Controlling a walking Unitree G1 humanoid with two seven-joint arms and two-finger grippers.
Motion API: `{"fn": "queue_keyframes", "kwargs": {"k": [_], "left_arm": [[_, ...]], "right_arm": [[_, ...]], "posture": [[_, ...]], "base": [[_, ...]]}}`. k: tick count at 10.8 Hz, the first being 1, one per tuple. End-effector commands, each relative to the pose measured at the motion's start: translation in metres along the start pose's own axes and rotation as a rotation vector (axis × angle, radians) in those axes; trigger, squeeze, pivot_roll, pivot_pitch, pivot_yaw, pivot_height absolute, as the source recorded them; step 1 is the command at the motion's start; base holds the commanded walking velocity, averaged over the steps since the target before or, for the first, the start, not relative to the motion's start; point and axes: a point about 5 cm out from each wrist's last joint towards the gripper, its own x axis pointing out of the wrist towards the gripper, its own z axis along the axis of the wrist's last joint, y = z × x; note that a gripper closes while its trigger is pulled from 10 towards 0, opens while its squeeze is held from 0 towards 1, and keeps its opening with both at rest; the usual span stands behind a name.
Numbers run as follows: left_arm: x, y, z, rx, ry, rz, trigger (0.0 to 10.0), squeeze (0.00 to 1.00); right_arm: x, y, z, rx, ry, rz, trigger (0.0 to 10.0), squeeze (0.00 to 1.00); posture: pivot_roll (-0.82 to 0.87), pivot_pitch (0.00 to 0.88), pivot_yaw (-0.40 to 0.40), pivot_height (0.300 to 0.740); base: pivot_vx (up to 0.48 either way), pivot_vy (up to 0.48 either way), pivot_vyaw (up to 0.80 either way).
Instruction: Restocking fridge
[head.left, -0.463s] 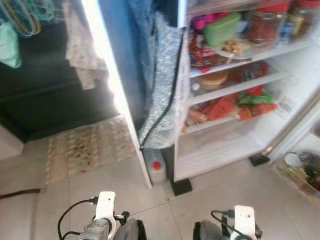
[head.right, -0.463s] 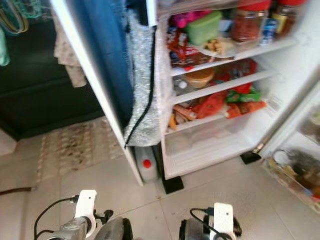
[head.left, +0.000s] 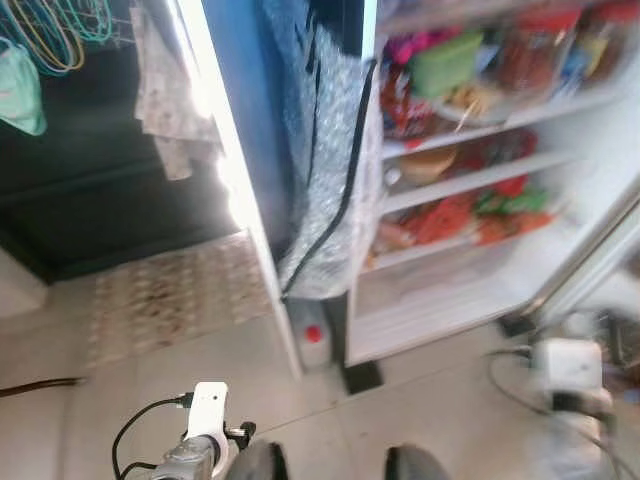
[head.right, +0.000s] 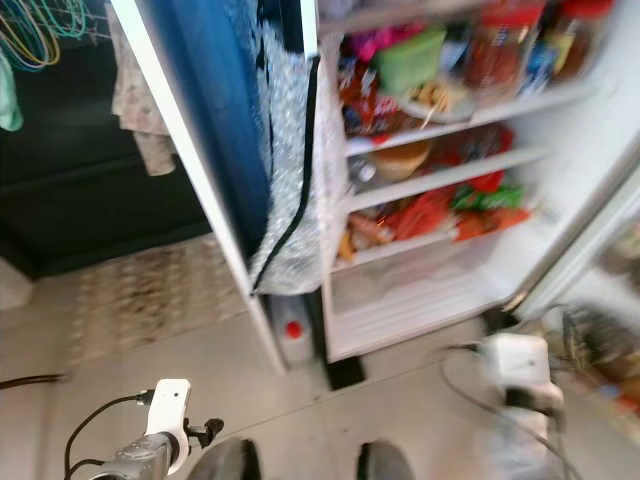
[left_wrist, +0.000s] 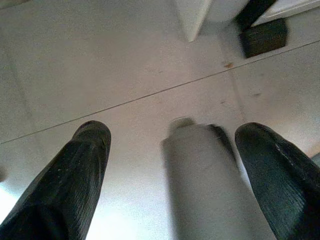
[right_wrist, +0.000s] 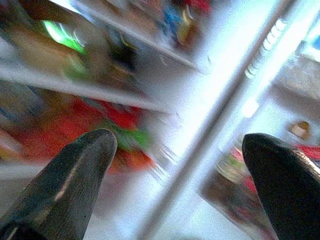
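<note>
Right gripper: right gripper (right_wrist: 175, 165) has its two black fingers (right_wrist: 70, 175) spread wide apart with nothing between them; the arm is blurred in the head views, low at the right, in front of the fridge's foot.
Left gripper: left gripper (left_wrist: 175, 175) is also spread apart and empty, pointing down at the tiled floor (left_wrist: 100, 75), with one of the robot's own grey limbs below it.
Ahead of the right gripper: the open fridge (head.left: 470, 180), its white shelves (head.left: 480, 175) straight beyond the fingertips and the door's bright edge just to one side.
Fridge contents: upper shelf holds a green box (head.left: 445, 60) and red-lidded jars (head.right: 500, 45); lower shelves carry red and green packets (head.left: 470, 210); the bottom drawer (head.right: 410, 290) looks pale and I cannot tell what is in it.
Beside the fridge, further from the grippers: a silvery padded cover (head.left: 325, 170) hangs along its side, and a small white can with a red cap (head.left: 312, 335) stands on the floor below.
Progress: the door is already open and the shelves look fairly full, but neither gripper carries any item, so any further stocking is yet to come.
What is left: judging by this, fetching goods, placing them, and closing the door.
</note>
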Motion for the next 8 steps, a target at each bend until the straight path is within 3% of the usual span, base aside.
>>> {"fn": "queue_keyframes", "kwargs": {"k": [1, 2, 3, 4, 6, 8], "left_arm": [[-0.002, 0.004, -0.008, -0.018, 0.02, 0.013, 10.0, 0.0], [-0.002, 0.004, -0.008, -0.018, 0.021, 0.011, 10.0, 0.0], [-0.002, 0.005, -0.008, -0.018, 0.018, 0.013, 10.0, 0.0], [-0.002, 0.005, -0.009, -0.015, 0.02, 0.015, 10.0, 0.0], [-0.002, 0.004, -0.01, -0.022, 0.02, 0.015, 10.0, 0.0], [-0.002, 0.005, -0.01, -0.015, 0.025, 0.017, 10.0, 0.0]], "right_arm": [[0.001, -0.001, -0.018, 0.146, 0.209, -0.025, 10.0, 0.0], [0.021, -0.007, -0.01, 0.224, 0.186, -0.038, 10.0, 0.0], [0.035, -0.001, 0.015, 0.22, 0.035, -0.046, 10.0, 0.0], [0.039, -0.005, 0.014, 0.257, 0.072, -0.162, 10.0, 0.0], [0.043, -0.005, 0.009, 0.274, 0.126, -0.094, 10.0, 0.0], [0.031, -0.007, -0.012, 0.222, 0.269, -0.068, 10.0, 0.0]], "posture": [[-0.09, 0.06, 0.075, 0.647], [-0.08, 0.059, 0.071, 0.647], [-0.09, 0.055, 0.065, 0.647], [-0.09, 0.049, 0.056, 0.647], [-0.08, 0.04, 0.054, 0.647], [-0.09, 0.03, 0.063, 0.647]], "base": [[0.0, 0.0, 0.0], [0.0, 0.0, 0.0], [0.0, 0.0, 0.0], [0.0, 0.0, 0.0], [0.0, 0.0, 0.0], [0.0, 0.0, 0.0]]}}
